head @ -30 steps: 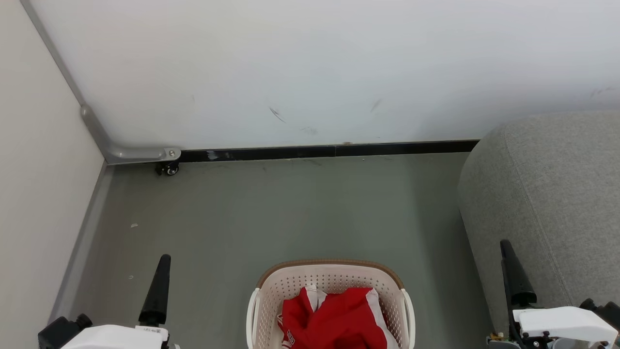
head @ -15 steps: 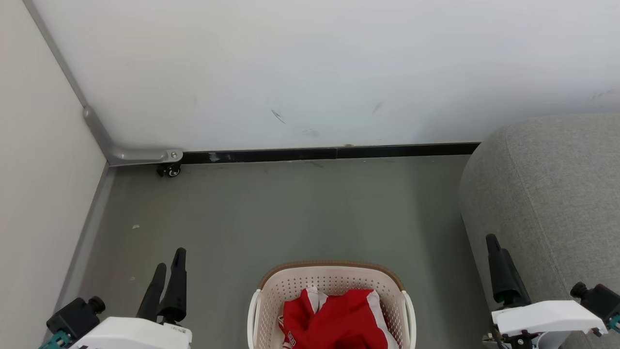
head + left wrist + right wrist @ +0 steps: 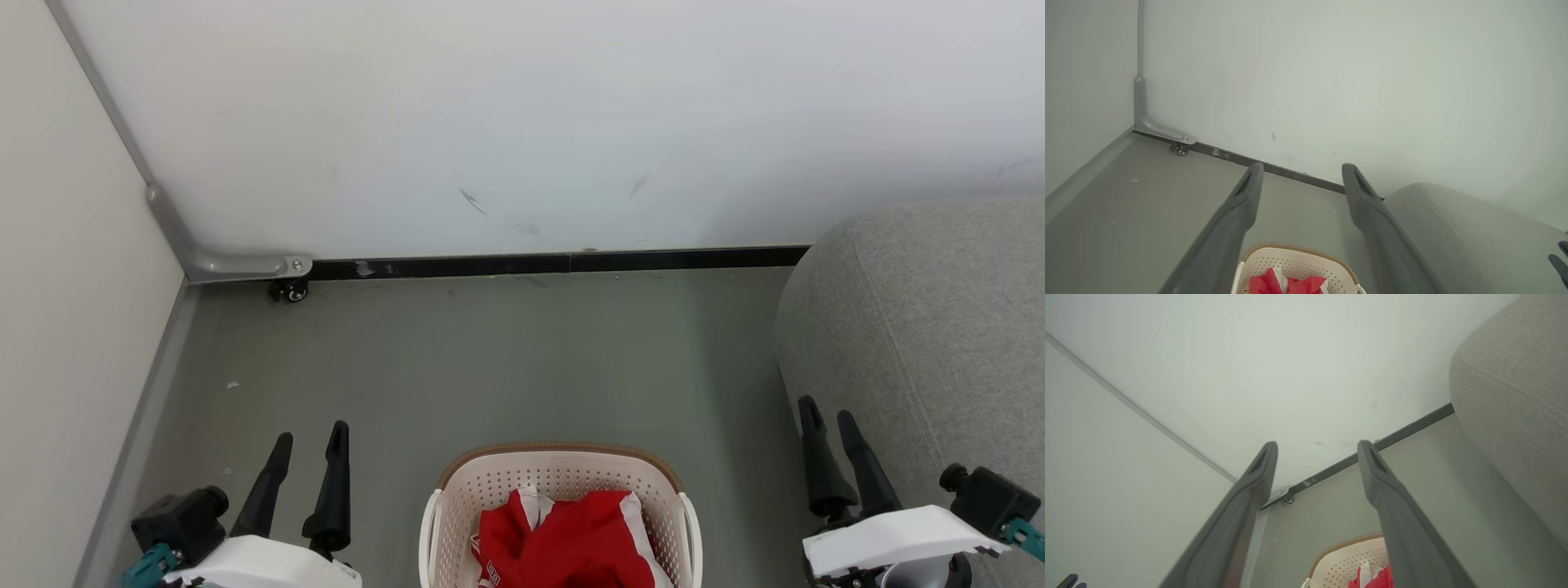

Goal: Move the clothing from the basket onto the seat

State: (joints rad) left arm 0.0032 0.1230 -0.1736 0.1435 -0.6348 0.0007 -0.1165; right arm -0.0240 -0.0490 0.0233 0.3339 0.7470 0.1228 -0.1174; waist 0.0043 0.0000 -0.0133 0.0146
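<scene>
With the clothing [image 3: 571, 531] bunched in the basket [image 3: 555, 449] on the floor [image 3: 506, 359] near the seat [image 3: 922, 327], and the left gripper [image 3: 312, 431] and right gripper [image 3: 825, 407] both spread-fingered, empty and clear of it, a misplaced pinch may catch the perforated wall and drag the basket along.

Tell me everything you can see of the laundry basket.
The basket looks like cream-white plastic, with rounded corners, walls pierced by rows of small holes, a brown rim along its far edge and a pale loop handle on each side. It stands upright on the grey floor; the frame cuts off its near part. Red-and-white clothing lies crumpled inside. In what shows, only the floor and clothing touch it.
</scene>
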